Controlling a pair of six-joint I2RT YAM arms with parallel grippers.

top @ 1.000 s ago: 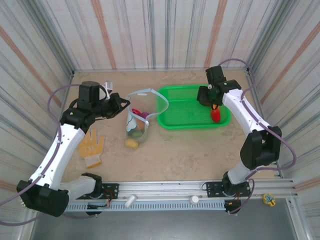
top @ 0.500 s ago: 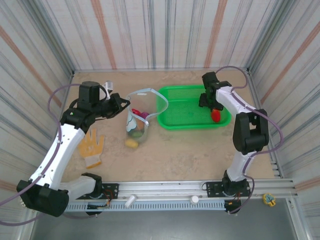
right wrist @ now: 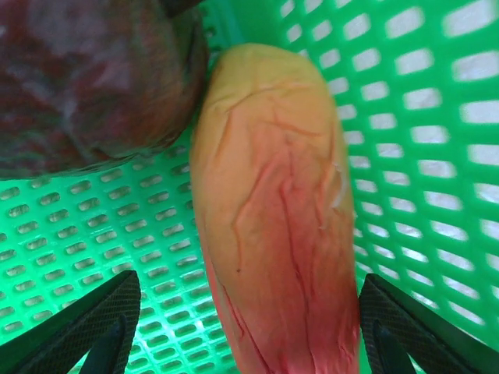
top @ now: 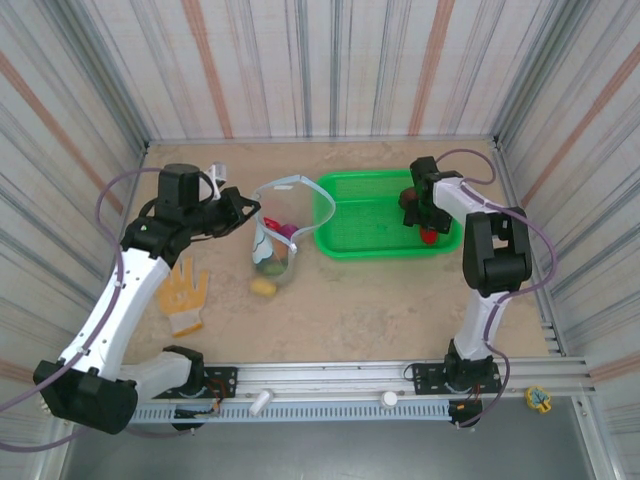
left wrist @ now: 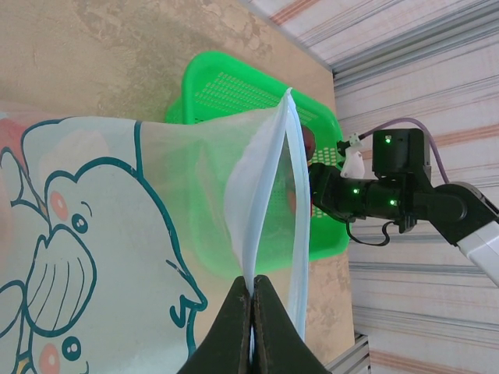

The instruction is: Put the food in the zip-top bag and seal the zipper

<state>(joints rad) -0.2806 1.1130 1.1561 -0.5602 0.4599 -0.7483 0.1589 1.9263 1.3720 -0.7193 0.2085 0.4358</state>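
Observation:
The zip-top bag (top: 274, 243), clear with a whale drawing (left wrist: 93, 234), stands on the table with its mouth open, and some food (top: 271, 266) shows inside it. My left gripper (top: 243, 208) (left wrist: 252, 294) is shut on the zipper (left wrist: 261, 195), the pale blue strip at the bag's near lip. My right gripper (top: 422, 214) (right wrist: 253, 335) is open, down in the green basket. Its fingers (right wrist: 86, 331) stand either side of a yellow-and-red food piece (right wrist: 273, 210) (top: 428, 236) without touching it. A dark red food piece (right wrist: 86, 78) lies against that one.
The green mesh basket (top: 370, 215) (left wrist: 226, 86) sits right of the bag, its walls close around my right gripper. A small yellow food piece (top: 263, 287) lies inside the bag at its bottom. A yellow glove (top: 183, 293) lies at the left.
My right gripper has dropped lower into the basket over the red-and-yellow piece, and that arm's elbow has folded in. The left arm and the bag have stayed still.

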